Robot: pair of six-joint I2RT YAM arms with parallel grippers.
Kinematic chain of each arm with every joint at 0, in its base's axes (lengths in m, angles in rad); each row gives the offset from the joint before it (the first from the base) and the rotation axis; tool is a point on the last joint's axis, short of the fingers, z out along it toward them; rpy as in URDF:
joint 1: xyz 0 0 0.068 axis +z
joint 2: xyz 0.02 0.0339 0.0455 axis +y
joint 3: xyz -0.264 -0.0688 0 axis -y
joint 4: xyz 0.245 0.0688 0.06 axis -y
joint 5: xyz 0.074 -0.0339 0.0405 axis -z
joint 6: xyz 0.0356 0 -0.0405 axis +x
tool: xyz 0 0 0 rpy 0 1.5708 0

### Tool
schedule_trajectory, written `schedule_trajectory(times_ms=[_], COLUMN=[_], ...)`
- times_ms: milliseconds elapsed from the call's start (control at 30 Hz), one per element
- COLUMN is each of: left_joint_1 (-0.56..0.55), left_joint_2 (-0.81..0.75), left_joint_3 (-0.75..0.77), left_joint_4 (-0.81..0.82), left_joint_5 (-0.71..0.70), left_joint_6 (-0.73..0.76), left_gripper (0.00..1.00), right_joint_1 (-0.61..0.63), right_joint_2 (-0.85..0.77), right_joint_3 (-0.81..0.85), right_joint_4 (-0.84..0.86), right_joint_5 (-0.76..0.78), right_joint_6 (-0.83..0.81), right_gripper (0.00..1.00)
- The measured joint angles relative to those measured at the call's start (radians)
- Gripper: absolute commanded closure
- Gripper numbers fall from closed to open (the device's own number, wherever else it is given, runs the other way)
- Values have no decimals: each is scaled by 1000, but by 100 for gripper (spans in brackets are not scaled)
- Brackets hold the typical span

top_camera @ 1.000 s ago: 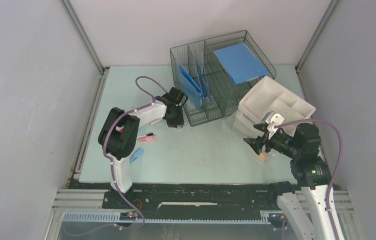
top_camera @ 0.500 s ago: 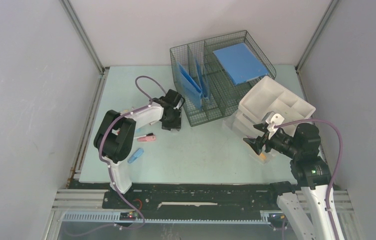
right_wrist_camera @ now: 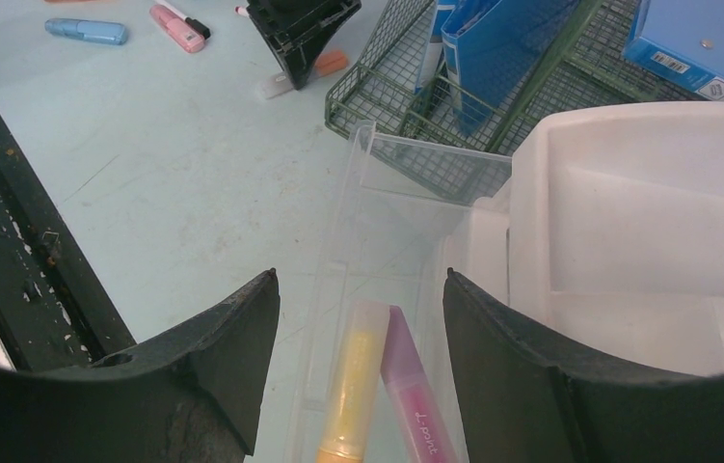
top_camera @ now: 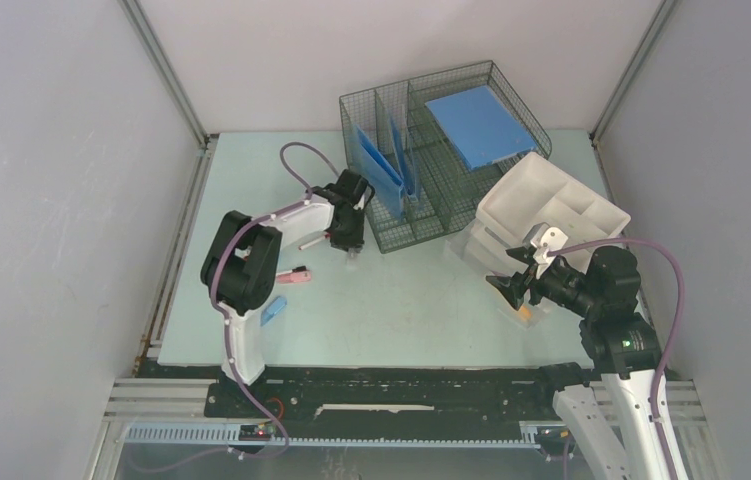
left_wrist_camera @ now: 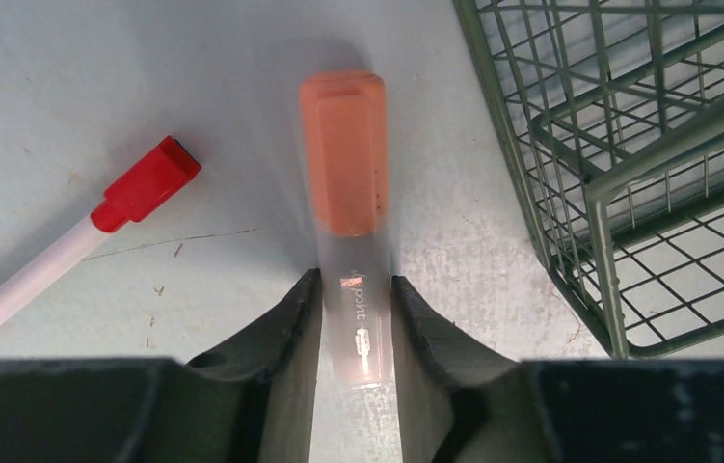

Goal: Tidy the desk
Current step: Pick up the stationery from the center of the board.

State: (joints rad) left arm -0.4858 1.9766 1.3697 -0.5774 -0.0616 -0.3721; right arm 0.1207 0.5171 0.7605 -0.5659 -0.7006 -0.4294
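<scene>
1. Nearest the arm bases, the right gripper (right_wrist_camera: 358,294) hovers with jaws wide and empty over a clear tray (right_wrist_camera: 369,154). A yellow highlighter (right_wrist_camera: 353,386) and a pink highlighter (right_wrist_camera: 417,400) lie side by side in the tray.
2. Left of that, a blue highlighter (top_camera: 271,312) and a loose pink marker (top_camera: 294,276) lie beside the left arm on the pale-green desk (top_camera: 401,310), which spreads beneath everything.
3. Farther out, the left gripper (left_wrist_camera: 355,283) pinches the clear barrel of an orange-capped highlighter (left_wrist_camera: 343,164). Its long axis runs straight out from the jaws, cap leading; I cannot tell whether it has left the surface.
4. A red marker (left_wrist_camera: 78,236) lies apart on its left, and the wire basket (left_wrist_camera: 608,193) stands just right of the cap.
5. The tray lies well to the right and is nearer the right arm, so carrying the highlighter there probably means swinging right, clear of the basket corner.
</scene>
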Motion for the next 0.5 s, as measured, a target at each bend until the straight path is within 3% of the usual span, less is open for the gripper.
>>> schedule_trajectory(times_ms=[233,367,500], left_joint_1=[4,5,5], left_joint_2=[-13,-85,-257], left_joint_3=[-23,-122,-297], left_joint_4=[24,68,145], left_joint_5=[17,25,56], left_joint_6=[-1,-5,-31], left_gripper=[85,87,92], right_joint_1=[0,0,0], right_joint_2=[0,0,0], right_joint_3=[0,0,0], right_joint_4=[0,0,0], right_joint_5=[1,0,-2], right_joint_6=[-3,-4,-4], right_gripper=[29,29,29])
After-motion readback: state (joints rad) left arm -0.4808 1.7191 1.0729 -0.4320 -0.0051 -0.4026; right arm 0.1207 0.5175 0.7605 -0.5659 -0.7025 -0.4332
